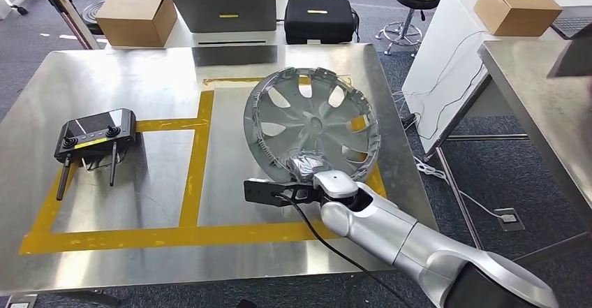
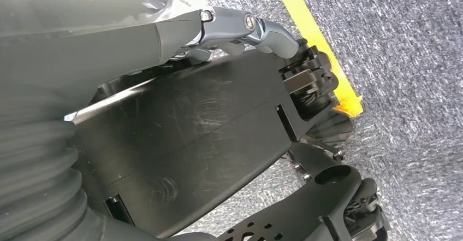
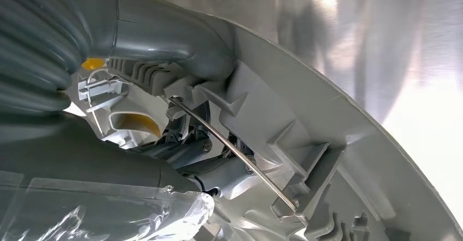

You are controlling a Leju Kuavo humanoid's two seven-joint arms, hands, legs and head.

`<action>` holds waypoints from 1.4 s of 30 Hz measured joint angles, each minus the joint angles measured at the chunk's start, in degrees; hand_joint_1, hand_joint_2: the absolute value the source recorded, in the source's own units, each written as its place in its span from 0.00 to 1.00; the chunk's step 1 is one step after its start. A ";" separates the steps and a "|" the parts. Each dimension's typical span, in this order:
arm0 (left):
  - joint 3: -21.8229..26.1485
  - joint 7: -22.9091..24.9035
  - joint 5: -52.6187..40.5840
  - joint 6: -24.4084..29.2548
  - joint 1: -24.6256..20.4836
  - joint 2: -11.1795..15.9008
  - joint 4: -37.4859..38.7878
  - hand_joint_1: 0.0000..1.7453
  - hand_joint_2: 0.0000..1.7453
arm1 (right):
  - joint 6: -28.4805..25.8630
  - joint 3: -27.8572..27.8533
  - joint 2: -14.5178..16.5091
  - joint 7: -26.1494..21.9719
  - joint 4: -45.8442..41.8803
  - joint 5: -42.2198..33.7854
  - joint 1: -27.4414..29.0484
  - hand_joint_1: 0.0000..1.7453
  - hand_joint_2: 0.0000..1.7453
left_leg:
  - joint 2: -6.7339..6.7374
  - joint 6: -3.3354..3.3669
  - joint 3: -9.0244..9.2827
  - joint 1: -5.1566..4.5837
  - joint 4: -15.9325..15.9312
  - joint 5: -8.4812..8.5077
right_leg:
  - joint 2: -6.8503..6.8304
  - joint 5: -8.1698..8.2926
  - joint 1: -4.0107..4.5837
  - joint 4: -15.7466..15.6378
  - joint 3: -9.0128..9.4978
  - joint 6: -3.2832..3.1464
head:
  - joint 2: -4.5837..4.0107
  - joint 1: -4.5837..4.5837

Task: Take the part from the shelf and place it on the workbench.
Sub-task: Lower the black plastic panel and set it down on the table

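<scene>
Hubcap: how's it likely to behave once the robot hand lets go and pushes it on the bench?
The hubcap looks like thin moulded plastic with open spokes, so probably light and a bit flexible. Right robot hand holds its near rim, tilted up off the workbench; released, it would likely drop flat. On smooth metal it may slide easily.

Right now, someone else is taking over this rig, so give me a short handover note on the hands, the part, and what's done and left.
Right hand grips the near rim of the wheel cover, thumb hooked over the edge.
Left hand hangs beside the robot's body, holding nothing.
The wheel cover is over the steel workbench, tilted, across the back and right edges of the yellow tape box; whether it rests on the surface is unclear.
Done: part brought to the bench.
Left: lay it flat, release, withdraw.
A remote controller lies at the left.
</scene>
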 joint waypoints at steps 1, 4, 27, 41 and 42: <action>0.00 0.03 -0.04 -0.01 0.00 0.02 -0.11 0.00 1.00 | -0.08 0.30 0.29 0.18 1.36 0.31 -0.29 1.00 1.00 | 0.00 0.00 0.00 0.00 0.00 0.00 | 0.01 0.00 0.00 0.00 -0.01 0.00 | 0.00 -0.01; 0.02 -0.02 -0.10 -0.24 -0.01 0.10 -0.30 0.00 1.00 | -1.25 0.85 1.03 0.97 4.64 1.54 -0.95 1.00 1.00 | 0.00 0.00 0.01 0.00 0.00 0.01 | 0.00 0.01 0.00 0.00 -0.02 -0.01 | 0.00 -0.01; 0.09 -0.43 -1.85 -1.96 -0.05 0.46 -0.28 0.00 1.00 | -3.43 -1.40 4.10 -2.63 6.72 10.30 -1.35 1.00 1.00 | 0.02 -0.02 0.04 0.00 -0.06 0.03 | 0.08 0.04 0.00 0.05 -0.05 -0.07 | 0.00 -0.01; 0.61 -0.68 -2.09 -2.00 0.04 0.46 -0.28 0.00 1.00 | -2.41 -0.94 7.78 -5.46 2.51 9.94 -1.16 0.25 0.25 | 0.02 -0.04 0.04 0.00 -0.10 0.04 | 0.08 0.03 0.00 0.04 -0.07 -0.08 | 0.00 -0.01; 0.69 -0.65 -2.11 -2.02 0.05 0.46 -0.28 0.00 1.00 | -2.42 -0.96 7.86 -5.51 2.31 9.85 -1.20 0.00 0.00 | 0.02 -0.04 0.04 0.00 -0.10 0.04 | 0.08 0.03 0.00 0.04 -0.07 -0.08 | 0.00 0.00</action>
